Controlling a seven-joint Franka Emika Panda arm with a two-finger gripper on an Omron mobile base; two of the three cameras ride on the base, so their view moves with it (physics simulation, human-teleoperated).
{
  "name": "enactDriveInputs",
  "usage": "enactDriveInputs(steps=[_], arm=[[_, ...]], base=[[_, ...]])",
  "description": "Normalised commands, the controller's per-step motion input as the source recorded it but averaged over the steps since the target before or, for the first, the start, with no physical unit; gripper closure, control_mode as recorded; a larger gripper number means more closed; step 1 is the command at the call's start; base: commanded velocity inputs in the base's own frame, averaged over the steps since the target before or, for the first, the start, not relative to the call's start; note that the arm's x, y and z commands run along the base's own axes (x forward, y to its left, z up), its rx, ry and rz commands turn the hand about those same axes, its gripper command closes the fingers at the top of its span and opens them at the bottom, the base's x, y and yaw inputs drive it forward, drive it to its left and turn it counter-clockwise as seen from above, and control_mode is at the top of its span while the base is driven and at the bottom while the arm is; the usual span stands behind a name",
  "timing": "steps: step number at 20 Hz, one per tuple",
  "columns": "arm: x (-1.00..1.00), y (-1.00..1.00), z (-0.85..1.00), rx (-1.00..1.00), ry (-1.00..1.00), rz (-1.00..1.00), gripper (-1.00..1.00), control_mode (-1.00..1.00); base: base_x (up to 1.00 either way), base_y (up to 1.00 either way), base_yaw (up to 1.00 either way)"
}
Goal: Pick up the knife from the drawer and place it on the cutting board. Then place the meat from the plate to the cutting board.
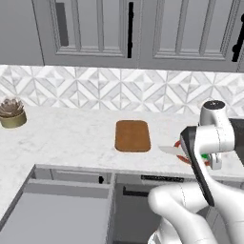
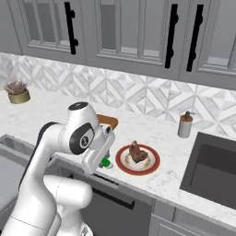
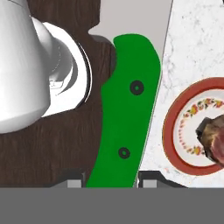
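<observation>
A home kitchen: grey panelled wall cabinets [image 2: 133, 32] with black handles, patterned tile backsplash [image 1: 124, 90], white marble bench [image 1: 62, 138], dark sink [image 2: 214, 168], soap dispenser [image 2: 185, 124], wooden cutting board [image 1: 132, 136], potted plant [image 1: 12, 113].

Cutting board [image 1: 133, 136] on counter [image 1: 62, 138]; plate [image 2: 137, 159] right of board; meat [image 2: 136, 151] on plate; plant pot [image 1: 12, 114] far left.

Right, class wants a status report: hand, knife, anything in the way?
Hand shut on knife, held above the counter. Cutting board bare. Meat on plate. Nothing in the way.
</observation>
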Motion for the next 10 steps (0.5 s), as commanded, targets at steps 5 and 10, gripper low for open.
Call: enactDriveInputs(steps=[5, 10], arm=[[0.0, 0.0, 0.0, 0.0, 0.0, 0.0, 1.0, 1.0], [0.0, 0.0, 0.0, 0.0, 0.0, 0.0, 1.0, 1.0]], base=[[0.66, 0.33, -0.3], [0.61, 0.06, -0.01]])
